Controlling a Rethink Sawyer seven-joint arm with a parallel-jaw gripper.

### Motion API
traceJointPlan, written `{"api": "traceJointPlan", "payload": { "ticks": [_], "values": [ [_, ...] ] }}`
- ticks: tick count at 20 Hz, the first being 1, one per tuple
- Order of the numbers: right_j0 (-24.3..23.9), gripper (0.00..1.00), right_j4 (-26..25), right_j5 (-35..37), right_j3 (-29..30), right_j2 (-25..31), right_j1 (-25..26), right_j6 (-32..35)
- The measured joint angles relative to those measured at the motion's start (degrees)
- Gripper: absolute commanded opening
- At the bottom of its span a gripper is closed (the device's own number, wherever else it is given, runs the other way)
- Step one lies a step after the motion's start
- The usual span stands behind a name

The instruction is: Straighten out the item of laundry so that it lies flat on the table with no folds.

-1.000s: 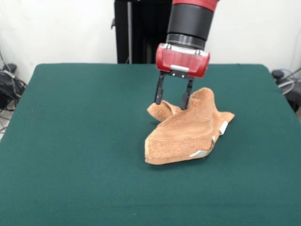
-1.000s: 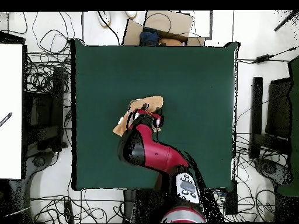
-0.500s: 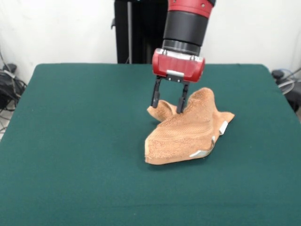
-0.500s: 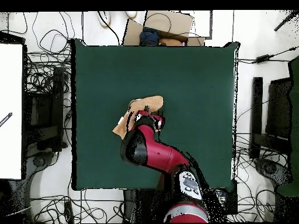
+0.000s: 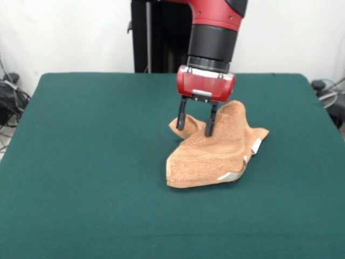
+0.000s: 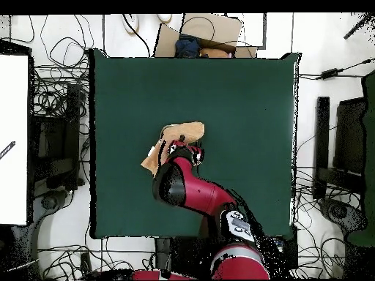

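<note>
Towel (image 5: pixel 213 154) sat crumpled on the green desk (image 5: pixel 91 162), a bit right of centre in the front view, not flat: bunched into a folded heap with a raised hump at its far right and a small flap sticking out at far left. White tags (image 5: pixel 229 175) showed along its near right edge. Tool (image 5: pixel 196 124) came down at a slant from the red and black arm (image 5: pixel 213 38), fingers (image 5: pixel 181 117) spread apart, tips down at the far part of the heap, in the dip between flap and hump. Left finger was by the flap, right one against the hump; nothing pinched between them as far as the front view showed. Overhead, the arm covered most of the towel (image 6: pixel 183 132); only its far edge and one side corner stuck out. Cables (image 6: pixel 55 95) lay around the desk on the floor.
</note>
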Motion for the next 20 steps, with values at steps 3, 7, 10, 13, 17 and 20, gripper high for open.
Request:
{"api": "traceJointPlan", "payload": {
  "ticks": [3,7,10,13,17,20],
  "values": [
    [-0.6,1.00,-0.4,0.0,0.0,0.8,0.2,0.0],
    [-1.5,1.00,-1.0,0.0,0.0,2.0,0.3,0.0],
    [-2.0,1.00,-1.3,0.0,0.0,2.7,0.4,0.0],
    [-2.7,1.00,-1.7,0.0,0.0,3.7,0.4,0.0],
    [-4.4,1.00,-4.0,-0.1,0.0,6.4,0.6,0.0],
    [-4.9,1.00,-5.2,-0.4,0.0,7.5,0.7,0.0]
  ]
}}
